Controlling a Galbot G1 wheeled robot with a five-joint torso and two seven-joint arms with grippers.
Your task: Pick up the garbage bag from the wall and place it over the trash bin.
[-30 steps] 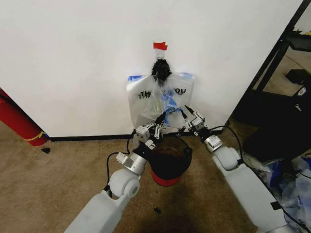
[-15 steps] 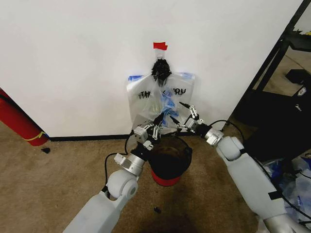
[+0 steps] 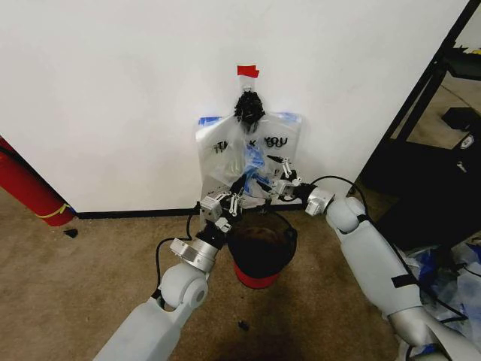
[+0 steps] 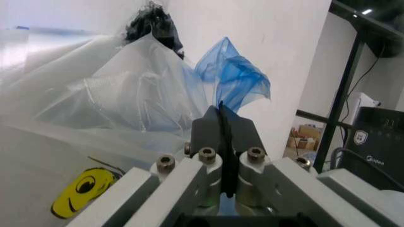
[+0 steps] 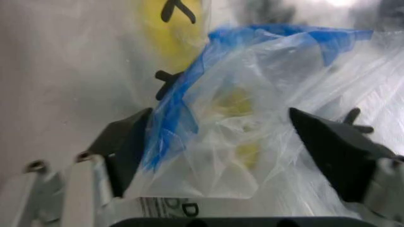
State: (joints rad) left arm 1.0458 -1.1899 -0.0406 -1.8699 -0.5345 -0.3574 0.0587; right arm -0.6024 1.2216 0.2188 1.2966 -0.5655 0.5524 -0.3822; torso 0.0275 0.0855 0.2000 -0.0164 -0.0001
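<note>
1. Head view: I see the garbage bag [image 3: 248,154] hanging flat on the wall [image 3: 113,90] under a black knotted clump [image 3: 249,108] and a strip of red tape [image 3: 247,71]. The trash bin [image 3: 261,252] stands on the carpet [image 3: 90,263] right below it. My left pincer [image 3: 234,197] and right pincer [image 3: 276,177] are both up against the bag's lower half, close to each other. My worry here is that the bag is hooked at the top; a downward pull from either arm could tear the thin plastic rather than free it.

2. Left wrist view: the left pincer [image 4: 222,142] is clenched, its fingers pressed flat together, with bag film and a blue handle loop [image 4: 237,78] just beyond the tips. I judge that it holds the bag's blue edge. If it slips, the bag would hang from one arm only and could twist or sag away from the bin.

3. Right wrist view: the right pincer [image 5: 240,142] is spread wide, a bunched fold of blue-edged plastic [image 5: 208,127] lying between its fingers [image 5: 126,142] but not pinched. Closing from here may catch only one layer or the loose fold. Then the mouth would not open over the bin's rim, and the film could stretch or rip.
</note>
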